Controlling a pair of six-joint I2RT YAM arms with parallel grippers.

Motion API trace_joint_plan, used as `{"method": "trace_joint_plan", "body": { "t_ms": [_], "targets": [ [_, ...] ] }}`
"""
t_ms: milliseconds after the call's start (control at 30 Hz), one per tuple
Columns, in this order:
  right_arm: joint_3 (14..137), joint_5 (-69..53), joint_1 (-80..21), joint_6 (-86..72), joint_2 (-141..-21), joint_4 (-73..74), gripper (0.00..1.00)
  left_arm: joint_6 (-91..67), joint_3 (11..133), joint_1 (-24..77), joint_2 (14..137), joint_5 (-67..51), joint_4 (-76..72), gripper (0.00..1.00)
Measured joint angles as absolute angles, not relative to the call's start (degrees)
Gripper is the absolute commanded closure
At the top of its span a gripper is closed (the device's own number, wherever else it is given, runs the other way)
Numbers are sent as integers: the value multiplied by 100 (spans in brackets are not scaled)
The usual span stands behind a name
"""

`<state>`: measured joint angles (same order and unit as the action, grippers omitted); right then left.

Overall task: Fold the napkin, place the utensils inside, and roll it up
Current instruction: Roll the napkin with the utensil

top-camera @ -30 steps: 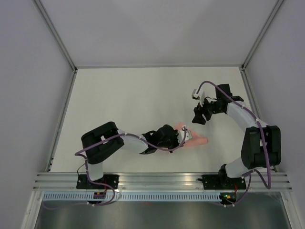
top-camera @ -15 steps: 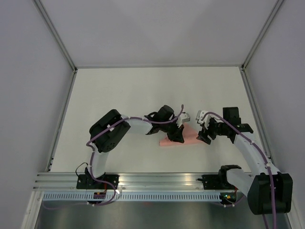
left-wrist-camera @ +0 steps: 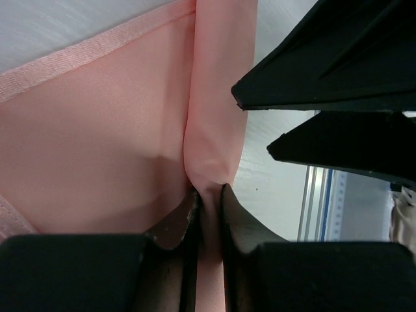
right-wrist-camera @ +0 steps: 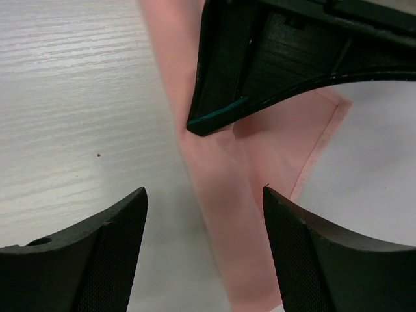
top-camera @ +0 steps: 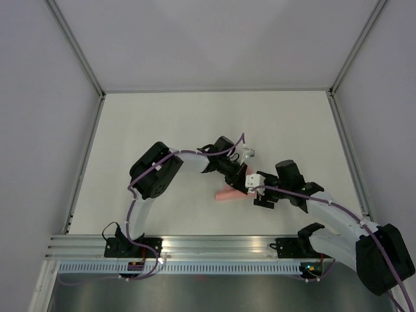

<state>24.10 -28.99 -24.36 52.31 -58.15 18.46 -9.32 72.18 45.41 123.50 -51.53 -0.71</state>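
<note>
The napkin (top-camera: 227,194) lies as a narrow pink folded strip near the table's front middle. My left gripper (top-camera: 238,180) comes down on it from the far side. In the left wrist view the left gripper (left-wrist-camera: 209,190) is shut on a raised fold of the napkin (left-wrist-camera: 104,143). My right gripper (top-camera: 255,197) is at the strip's right end. In the right wrist view the right gripper (right-wrist-camera: 203,195) is open, its fingers (right-wrist-camera: 84,260) astride the napkin strip (right-wrist-camera: 221,195) without touching it. The left gripper's black finger (right-wrist-camera: 260,65) presses on the fabric just ahead. The utensil is hidden.
The white table (top-camera: 162,130) is walled on the left, the back and the right. A metal rail (top-camera: 221,247) with the arm bases runs along the near edge. The two grippers are very close together over the napkin.
My right arm has come down and toward the near edge to the napkin's right end. My left gripper has stayed at the strip's far side. The napkin has shifted slightly left.
</note>
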Motion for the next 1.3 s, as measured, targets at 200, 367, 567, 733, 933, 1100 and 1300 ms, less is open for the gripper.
{"method": "trace_joint_plan", "body": {
  "t_ms": [200,367,567,733,933,1100,1300],
  "targets": [
    [2276,-2355,-2995,5109,-5870,1264,25,-1031,7391,4506,12492,-5369,176,97],
    [2252,-2005,-3430,5037,-6169,963,31,-1076,7430,4491,12554,-5540,294,96],
    [2252,-1787,-3594,5024,-6560,659,44,-1090,7430,4480,12589,-5710,432,90],
    [2252,-1791,-3629,4984,-6632,646,59,-1090,7430,4475,12591,-5723,467,71],
    [2272,-1813,-3649,4993,-6696,683,73,-1120,7430,4458,12523,-5634,534,57],
    [2565,-1855,-3647,5081,-7015,864,76,-1352,7199,4412,12230,-5371,399,55],
    [2899,-2008,-3618,5210,-7336,1192,78,-1776,6576,4283,11716,-4700,-152,55]
  ]
}}
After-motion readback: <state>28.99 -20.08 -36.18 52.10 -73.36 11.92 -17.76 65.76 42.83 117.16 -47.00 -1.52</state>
